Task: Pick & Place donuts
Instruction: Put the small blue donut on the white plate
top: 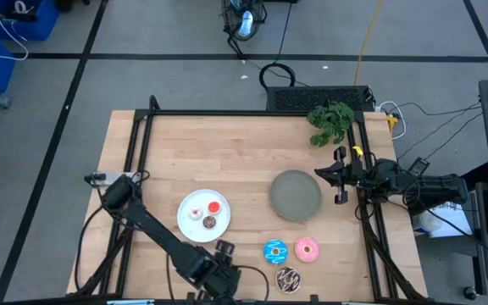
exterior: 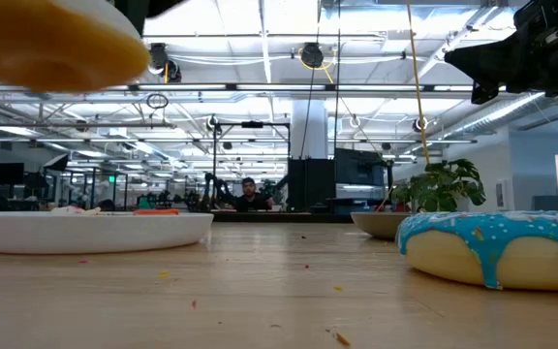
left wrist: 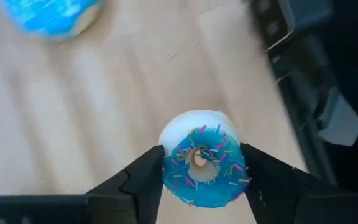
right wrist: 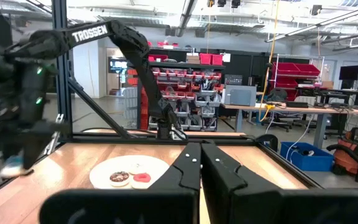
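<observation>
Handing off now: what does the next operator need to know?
Left gripper holding the tiny blue donut, lifted near the front edge of the table.
Right gripper shut, empty, beside the gray plate.
Done: red donut, white donut, brown donut on the white plate.
Left: place the held one; blue sprinkled donut, pink donut, chocolate donut lie on the table.

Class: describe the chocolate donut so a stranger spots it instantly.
Find the gray plate on the table. Of three larger donuts beside it, the chocolate donut lies farthest away. Unlike the blue donut and pink donut, it is dark with white drizzle.
</observation>
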Available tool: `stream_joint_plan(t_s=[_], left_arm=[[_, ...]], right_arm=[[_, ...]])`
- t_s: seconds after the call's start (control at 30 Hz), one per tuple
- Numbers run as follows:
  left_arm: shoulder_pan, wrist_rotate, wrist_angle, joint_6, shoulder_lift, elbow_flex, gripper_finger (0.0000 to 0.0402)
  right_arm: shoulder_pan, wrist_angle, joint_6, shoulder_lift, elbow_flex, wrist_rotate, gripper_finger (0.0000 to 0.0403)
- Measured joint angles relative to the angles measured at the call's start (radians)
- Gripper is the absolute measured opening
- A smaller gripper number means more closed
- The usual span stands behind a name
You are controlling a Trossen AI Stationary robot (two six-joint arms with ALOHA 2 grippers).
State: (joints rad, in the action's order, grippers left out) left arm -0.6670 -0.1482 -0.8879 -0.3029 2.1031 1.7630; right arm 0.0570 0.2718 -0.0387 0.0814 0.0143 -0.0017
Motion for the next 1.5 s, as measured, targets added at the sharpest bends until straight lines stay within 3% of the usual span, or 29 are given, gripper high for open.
stream_joint_plan(t_s=[0.27,0.6,0.93,1.23,1.5], left_arm=[[0.000,-0.037,-0.299,-0.212,-0.152,0.000,0.0205],[-0.064,-0.097,-0.351,-0.364,-0.325,0.000,0.0174],[-0.150,-0.272,-0.677,-0.682,-0.445,0.000,0.0153],[-0.191,-0.323,-0.683,-0.729,-0.466,0.000,0.0153],[-0.121,-0.278,-0.681,-0.784,-0.467,-0.023,0.0154]], right_arm=[[0.000,0.000,0.000,0.000,0.000,0.000,0.0000],[0.000,0.000,0.000,0.000,0.000,0.000,0.0000],[0.000,0.000,0.001,0.000,0.000,-0.003,0.0000],[0.000,0.000,0.000,0.000,0.000,-0.002,0.0000],[0.000,0.000,0.000,0.000,0.000,-0.002,0.0000]])
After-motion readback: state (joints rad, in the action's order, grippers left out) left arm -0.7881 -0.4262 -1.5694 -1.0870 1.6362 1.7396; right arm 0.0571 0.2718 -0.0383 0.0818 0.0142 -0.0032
